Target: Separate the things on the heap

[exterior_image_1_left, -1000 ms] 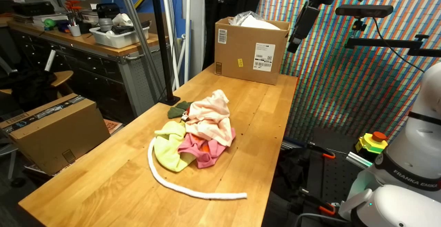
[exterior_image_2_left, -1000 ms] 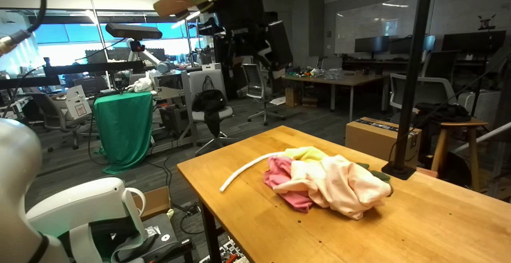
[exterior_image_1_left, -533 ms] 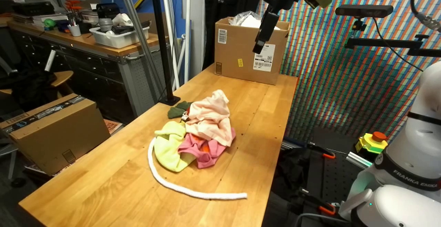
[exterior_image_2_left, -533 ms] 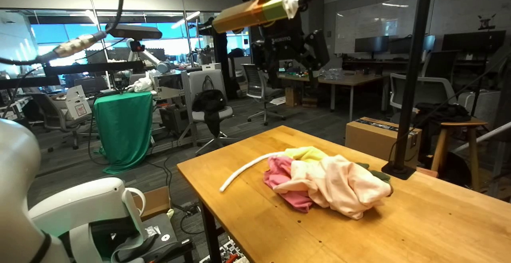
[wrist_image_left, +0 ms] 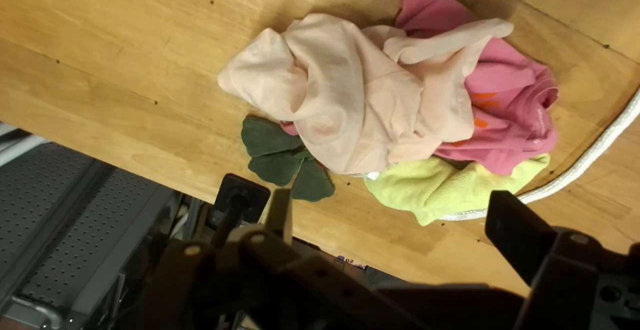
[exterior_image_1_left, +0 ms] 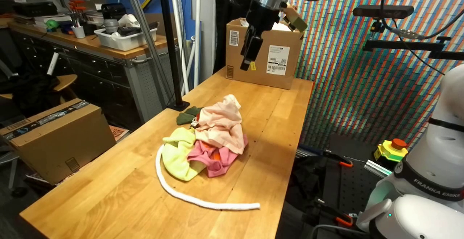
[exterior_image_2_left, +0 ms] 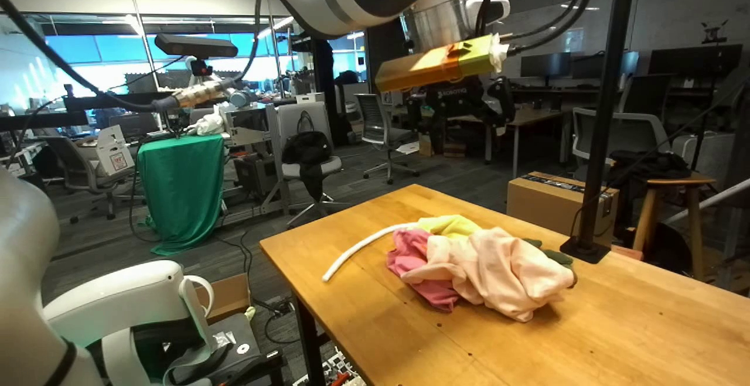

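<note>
The heap lies mid-table as one mound. Its top is a cream-pink cloth (wrist_image_left: 340, 94), which partly covers a pink-red cloth (wrist_image_left: 515, 79) with orange marks. A yellow-green cloth (wrist_image_left: 430, 185) sticks out beside them. From under it a white rope (exterior_image_1_left: 210, 205) curves out over the table, its far end lying free. A dark green leaf-shaped piece (wrist_image_left: 275, 167) pokes out by the cream-pink cloth. My gripper (wrist_image_left: 390, 197) hangs well above the table, apart from the heap. Its jaws stand wide open with nothing between them. In an exterior view the gripper (exterior_image_1_left: 245, 66) shows side-on.
A black post (exterior_image_1_left: 177, 103) rises from the table's edge close to the green piece. At the table's far end stands a brown cardboard box (exterior_image_1_left: 250, 56), behind the gripper in that view. Another carton (exterior_image_1_left: 61, 141) is on the floor beside the wooden table (exterior_image_1_left: 119, 195).
The arm has swung in over the table and come lower, leftward in an exterior view and rightward from the opposite side. The jaws stay open. Cloths and rope have not moved.
</note>
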`<state>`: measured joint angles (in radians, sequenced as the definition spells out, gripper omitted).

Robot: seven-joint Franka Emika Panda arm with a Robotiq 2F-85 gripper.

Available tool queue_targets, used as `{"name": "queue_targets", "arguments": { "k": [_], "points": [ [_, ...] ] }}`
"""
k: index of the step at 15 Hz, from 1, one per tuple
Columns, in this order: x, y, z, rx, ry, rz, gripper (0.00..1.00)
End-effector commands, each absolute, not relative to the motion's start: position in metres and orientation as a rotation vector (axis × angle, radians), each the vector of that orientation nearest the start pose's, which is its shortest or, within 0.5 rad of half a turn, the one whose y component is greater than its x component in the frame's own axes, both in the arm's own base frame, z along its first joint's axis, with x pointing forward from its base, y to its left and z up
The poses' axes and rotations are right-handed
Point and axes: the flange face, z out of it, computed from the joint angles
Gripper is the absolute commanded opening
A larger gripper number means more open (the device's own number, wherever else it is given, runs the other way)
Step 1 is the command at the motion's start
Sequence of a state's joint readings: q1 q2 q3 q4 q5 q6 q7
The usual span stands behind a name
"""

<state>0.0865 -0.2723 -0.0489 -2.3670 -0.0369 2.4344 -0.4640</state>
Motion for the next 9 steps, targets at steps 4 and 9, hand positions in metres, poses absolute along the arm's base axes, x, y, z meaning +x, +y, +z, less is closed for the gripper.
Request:
{"name": "queue_targets", "arguments": {
  "k": [4, 9],
  "points": [
    [0.528, 0.016, 0.42, -3.04, -1.013, -0.595, 1.0],
    [0.543, 0.02, 0.38, -3.014, -1.058, -0.538, 1.0]
  ]
}}
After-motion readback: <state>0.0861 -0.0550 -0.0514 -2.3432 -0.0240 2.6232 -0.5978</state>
